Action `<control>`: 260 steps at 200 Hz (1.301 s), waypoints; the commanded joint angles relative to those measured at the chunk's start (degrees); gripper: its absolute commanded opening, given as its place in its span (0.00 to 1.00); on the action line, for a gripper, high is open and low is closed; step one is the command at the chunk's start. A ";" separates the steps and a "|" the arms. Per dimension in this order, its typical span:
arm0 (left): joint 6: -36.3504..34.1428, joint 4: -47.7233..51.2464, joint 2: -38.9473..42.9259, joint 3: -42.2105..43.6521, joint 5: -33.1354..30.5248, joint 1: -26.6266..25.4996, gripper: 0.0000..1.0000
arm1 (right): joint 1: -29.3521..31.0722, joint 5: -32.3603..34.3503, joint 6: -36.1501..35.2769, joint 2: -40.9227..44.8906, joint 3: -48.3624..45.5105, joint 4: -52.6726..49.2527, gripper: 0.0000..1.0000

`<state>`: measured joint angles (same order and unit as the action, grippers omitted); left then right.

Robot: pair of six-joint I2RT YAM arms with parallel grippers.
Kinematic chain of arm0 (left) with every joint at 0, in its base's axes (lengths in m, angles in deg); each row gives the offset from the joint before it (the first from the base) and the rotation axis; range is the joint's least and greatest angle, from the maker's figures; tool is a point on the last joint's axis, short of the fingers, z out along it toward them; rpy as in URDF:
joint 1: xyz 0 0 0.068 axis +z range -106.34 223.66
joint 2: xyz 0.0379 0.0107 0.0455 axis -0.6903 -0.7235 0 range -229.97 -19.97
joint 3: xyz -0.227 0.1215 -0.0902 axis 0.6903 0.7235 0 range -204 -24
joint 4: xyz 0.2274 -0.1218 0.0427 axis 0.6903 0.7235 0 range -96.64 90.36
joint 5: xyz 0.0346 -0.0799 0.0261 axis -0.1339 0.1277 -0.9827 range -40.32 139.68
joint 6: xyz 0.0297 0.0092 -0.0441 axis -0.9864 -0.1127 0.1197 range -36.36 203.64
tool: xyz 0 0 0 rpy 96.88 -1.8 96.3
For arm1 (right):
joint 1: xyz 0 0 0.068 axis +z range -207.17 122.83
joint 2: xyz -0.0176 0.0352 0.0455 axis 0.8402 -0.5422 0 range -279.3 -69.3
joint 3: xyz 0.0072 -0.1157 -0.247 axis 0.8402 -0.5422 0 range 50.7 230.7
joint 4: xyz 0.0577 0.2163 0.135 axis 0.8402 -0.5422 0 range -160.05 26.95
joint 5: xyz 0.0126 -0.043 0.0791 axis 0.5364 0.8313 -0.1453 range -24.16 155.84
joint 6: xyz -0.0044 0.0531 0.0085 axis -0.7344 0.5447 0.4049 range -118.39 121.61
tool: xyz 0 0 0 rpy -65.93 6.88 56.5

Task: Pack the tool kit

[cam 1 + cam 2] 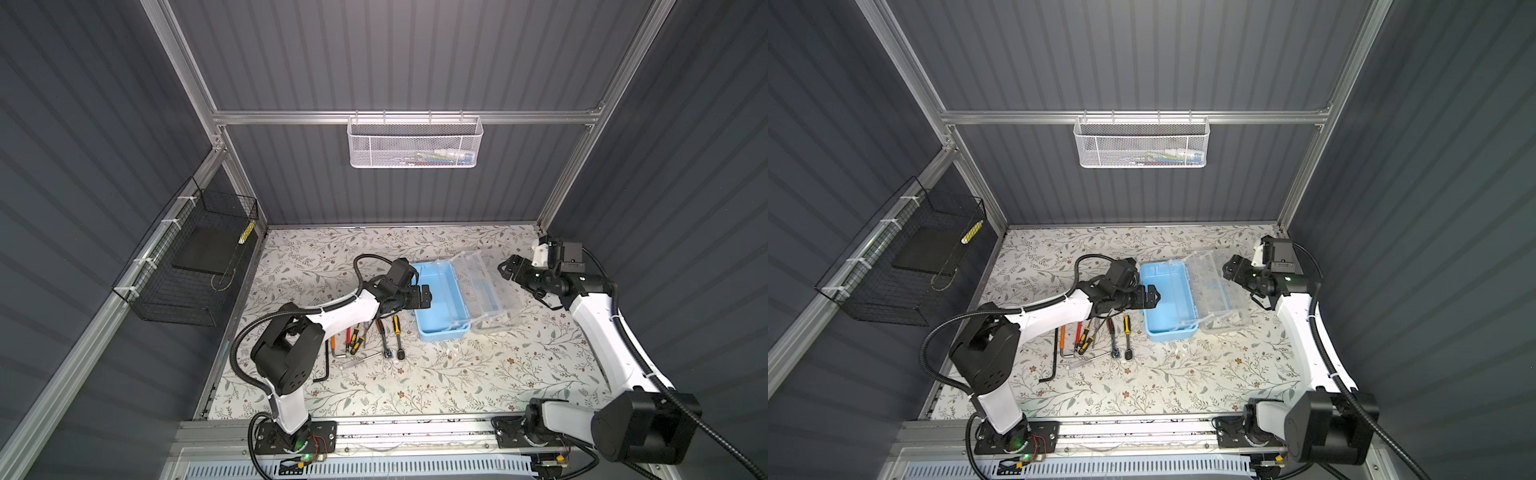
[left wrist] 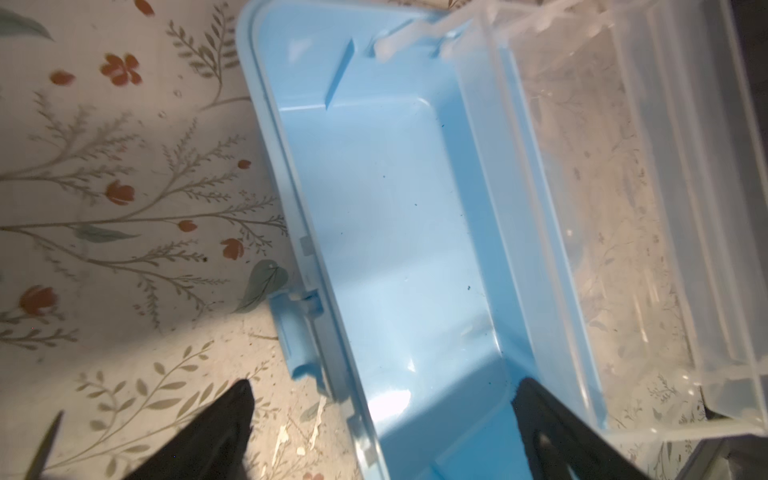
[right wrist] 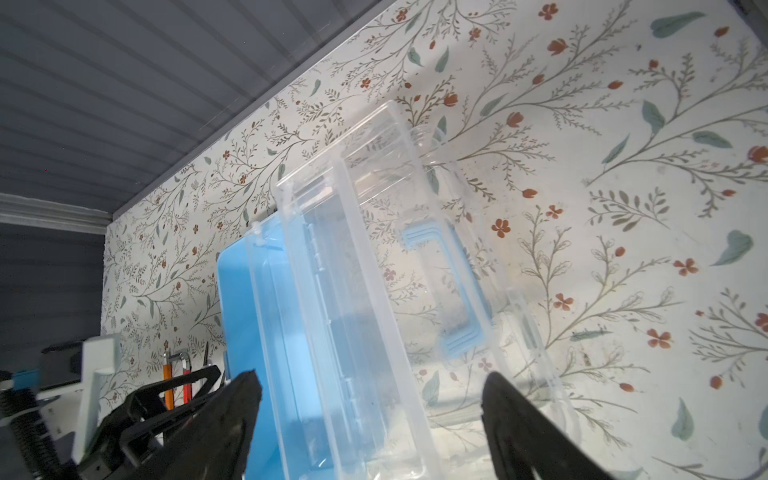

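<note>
Nearest, by the left part of the table [image 1: 457, 386], the loose tools lie in a row. There is a long black hex key [image 1: 325, 365], a smaller hex key [image 1: 337, 353], several orange- and yellow-handled screwdrivers [image 1: 354, 338], a clear-handled screwdriver [image 1: 357, 360] and two ratchets [image 1: 392, 340]. All of them rest on the floral cover, just beside the left long wall of the tool kit box and outside it.

The light blue box [image 1: 442, 303] stands open near the middle of the table, a little toward the far edge. The left wrist view shows its bare floor [image 2: 395, 208], with nothing in it but a few dark specks. Its clear lid [image 1: 488, 286] is swung over toward the right edge and lies on the table, hinged along the box's right wall. The blue handle [image 3: 453, 286] shows through the lid, and no tools lie in it.

The left gripper [image 1: 424, 296] hangs over the box's left rim with its fingers spread wide and nothing between them. In its wrist view [image 2: 384, 386], one finger is over the table and the other over the box interior.

The right gripper [image 1: 505, 270] is beside the lid's far right end, apart from it. Its fingers are spread and empty [image 3: 372, 378].

Farther off, a black wire basket [image 1: 187, 266] on the left wall holds a dark flat slab and a small yellow-and-white item. A white mesh basket [image 1: 411, 145] on the back rail holds a few small things too blurred to name.
</note>
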<state>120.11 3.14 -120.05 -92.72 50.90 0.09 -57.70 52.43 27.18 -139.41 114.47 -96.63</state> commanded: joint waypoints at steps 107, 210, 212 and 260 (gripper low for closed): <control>-3.77 8.42 23.80 15.95 -13.34 7.70 1.00 | 27.41 21.61 7.30 3.14 -1.23 0.04 0.86; -1.16 16.60 31.59 25.12 -15.51 19.90 1.00 | 44.49 19.37 -3.06 -6.21 -2.58 10.52 0.89; -1.19 16.65 31.60 25.18 -15.33 20.10 1.00 | 44.59 19.43 -2.99 -6.45 -2.53 10.44 0.89; -4.50 17.09 29.01 25.34 -12.73 21.86 0.90 | 45.18 19.58 -1.07 -8.40 -4.33 14.55 0.89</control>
<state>117.64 19.20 -89.62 -67.33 36.17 21.64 -12.70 71.18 26.19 -147.78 110.80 -85.37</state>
